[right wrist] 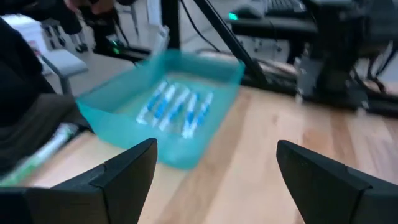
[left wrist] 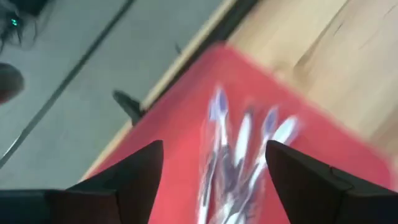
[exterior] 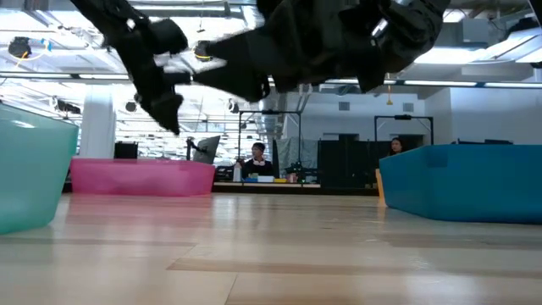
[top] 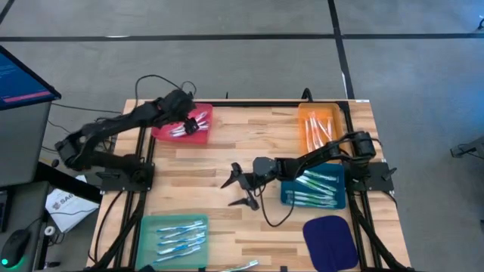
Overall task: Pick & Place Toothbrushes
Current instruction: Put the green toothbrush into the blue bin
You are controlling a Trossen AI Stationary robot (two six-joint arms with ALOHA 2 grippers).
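Several white-and-blue toothbrushes (left wrist: 239, 155) lie in the red tray (top: 198, 136) at the table's far left. My left gripper (left wrist: 211, 180) hangs open above them, one finger to either side, touching nothing; the high view shows it over the tray (top: 193, 119). My right gripper (top: 237, 190) stands open over the middle of the table, pointing toward the teal tray (right wrist: 180, 146) at the near left, which holds more toothbrushes (right wrist: 174, 109). Nothing is between its fingers.
An orange tray (top: 306, 134) at the far right and a blue tray (top: 287, 198) below it both hold toothbrushes. A dark blue mat (top: 330, 240) sits at the near right. One toothbrush (top: 240, 265) lies at the near edge. Bare wood spans the middle.
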